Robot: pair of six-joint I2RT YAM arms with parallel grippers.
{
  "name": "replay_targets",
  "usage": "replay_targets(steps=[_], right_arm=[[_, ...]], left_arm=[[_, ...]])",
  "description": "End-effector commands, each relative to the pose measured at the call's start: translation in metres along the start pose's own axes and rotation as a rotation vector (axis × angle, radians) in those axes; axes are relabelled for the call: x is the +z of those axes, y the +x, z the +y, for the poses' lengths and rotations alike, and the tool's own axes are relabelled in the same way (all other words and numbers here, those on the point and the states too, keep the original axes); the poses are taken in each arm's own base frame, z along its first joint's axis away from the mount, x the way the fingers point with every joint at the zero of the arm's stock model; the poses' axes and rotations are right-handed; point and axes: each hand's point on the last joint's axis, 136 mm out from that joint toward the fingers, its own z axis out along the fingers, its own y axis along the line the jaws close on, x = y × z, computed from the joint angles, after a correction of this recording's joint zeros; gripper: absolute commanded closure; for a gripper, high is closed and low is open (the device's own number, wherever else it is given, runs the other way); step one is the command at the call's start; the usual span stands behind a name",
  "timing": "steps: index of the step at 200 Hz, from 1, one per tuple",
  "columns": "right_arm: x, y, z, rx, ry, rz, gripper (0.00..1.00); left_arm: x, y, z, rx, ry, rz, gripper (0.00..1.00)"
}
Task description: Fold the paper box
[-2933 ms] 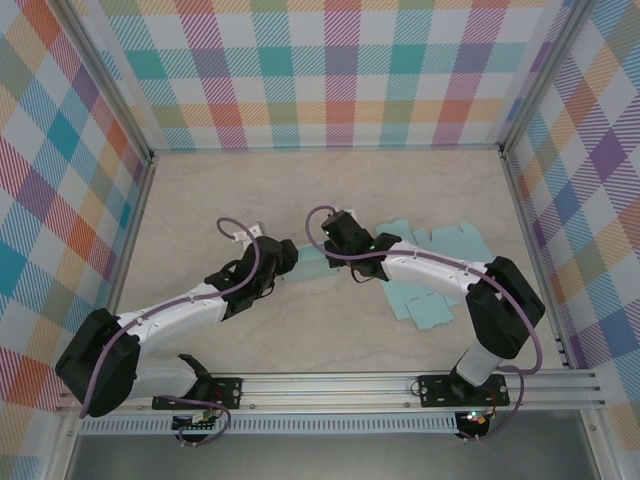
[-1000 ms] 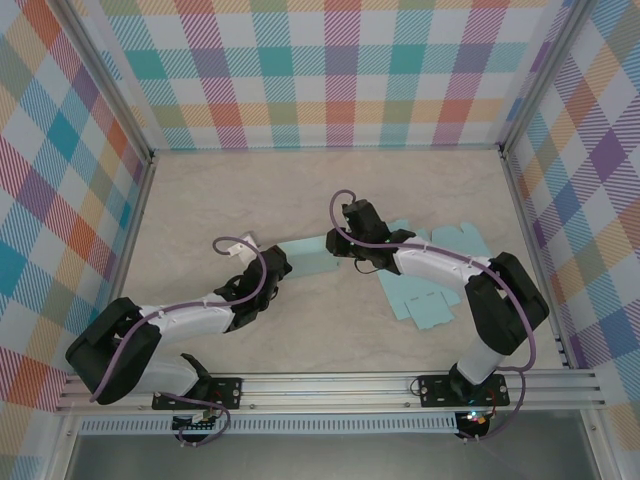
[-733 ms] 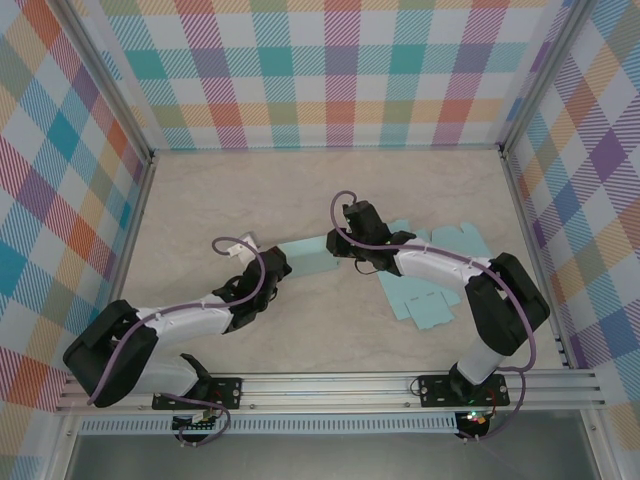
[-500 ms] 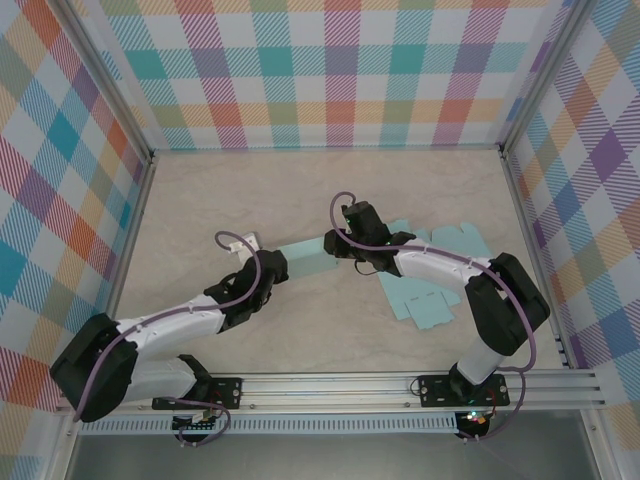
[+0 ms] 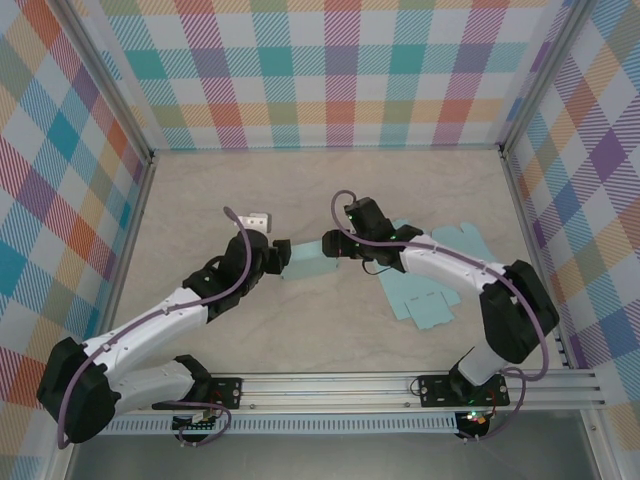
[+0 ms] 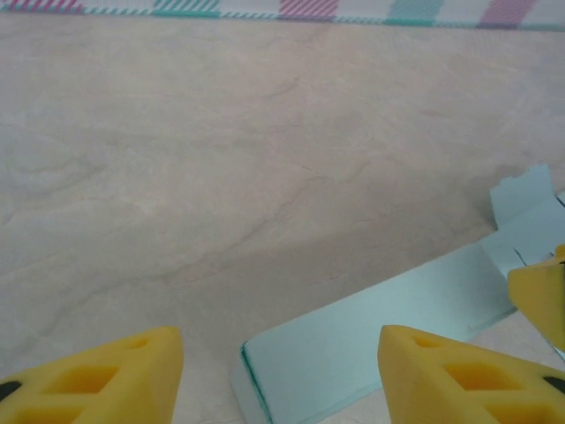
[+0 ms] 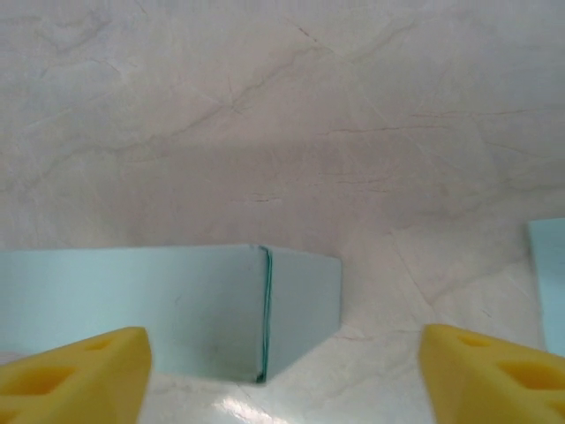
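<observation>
1. The box (image 5: 305, 262) lies flat on the table (image 5: 200, 200) near its middle. It is a pale blue folded strip, tilted slightly up to the right in the top view.
2. In the right wrist view the box (image 7: 177, 305) has a dark crease near its end, with a narrower panel beyond the crease.
3. The left gripper (image 5: 277, 253) sits at the box's left end with its fingers spread wide and pinching nothing.
4. In the left wrist view (image 6: 278, 358) the box's end corner (image 6: 380, 327) lies between the yellow fingers (image 6: 97, 375). One finger is well clear of the box and the other overlaps its near edge; whether that one touches it cannot be told.
5. The right gripper (image 5: 328, 243) sits at the box's right end, also spread wide (image 7: 284, 349). The box end lies between its fingers, and neither is pressed onto it.
6. The two grippers face each other along the box.
7. The left arm (image 5: 150, 325) stretches low from the near left corner, diagonally up and to the right.
8. The right arm (image 5: 445, 265) bends at its base and reaches left, passing over the flat pale blue sheets (image 5: 425, 300) on the table's right side.
9. Plaid walls (image 5: 340, 70) enclose the table, and a metal rail (image 5: 330, 385) runs along its near edge.
</observation>
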Motion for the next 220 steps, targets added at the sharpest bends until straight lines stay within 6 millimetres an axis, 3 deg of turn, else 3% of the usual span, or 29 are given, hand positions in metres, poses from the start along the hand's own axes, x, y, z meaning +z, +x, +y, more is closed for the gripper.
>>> replay_targets(steps=[1,14,32,47,79,94,131,147,163,189,220], right_arm=[[-0.042,-0.021,-0.006,-0.029,0.055,-0.092,0.09],[-0.061,-0.023,-0.015,-0.033,0.083,-0.148,0.0],[-0.091,-0.024,-0.032,-0.023,0.124,-0.235,0.0],[-0.118,-0.022,-0.047,0.001,0.155,-0.313,0.0],[-0.164,-0.011,-0.07,0.049,0.161,-0.422,0.0],[-0.177,0.002,-0.094,0.157,0.227,-0.449,0.0],[-0.176,0.018,-0.108,0.132,0.273,-0.409,0.0],[-0.17,0.02,-0.109,0.109,0.296,-0.378,0.0],[-0.163,0.02,-0.11,0.091,0.317,-0.348,0.0],[-0.155,0.019,-0.109,0.071,0.34,-0.301,0.0],[-0.148,0.019,-0.114,0.079,0.369,-0.27,0.0]], left_arm=[[0.0,-0.001,-0.023,0.271,0.129,0.052,0.39],[0.002,0.003,-0.034,0.377,0.194,0.061,0.37],[0.006,0.014,-0.049,0.53,0.296,0.074,0.34],[0.011,0.022,-0.054,0.614,0.342,0.11,0.2],[0.027,0.04,-0.051,0.727,0.368,0.268,0.12],[0.038,0.042,-0.047,0.754,0.345,0.32,0.12],[0.057,0.049,-0.045,0.8,0.332,0.396,0.13],[0.064,0.052,-0.044,0.822,0.327,0.425,0.18],[0.07,0.058,-0.043,0.845,0.326,0.463,0.26],[0.071,0.063,-0.044,0.857,0.345,0.511,0.5],[0.073,0.056,-0.039,0.87,0.304,0.491,0.63]])
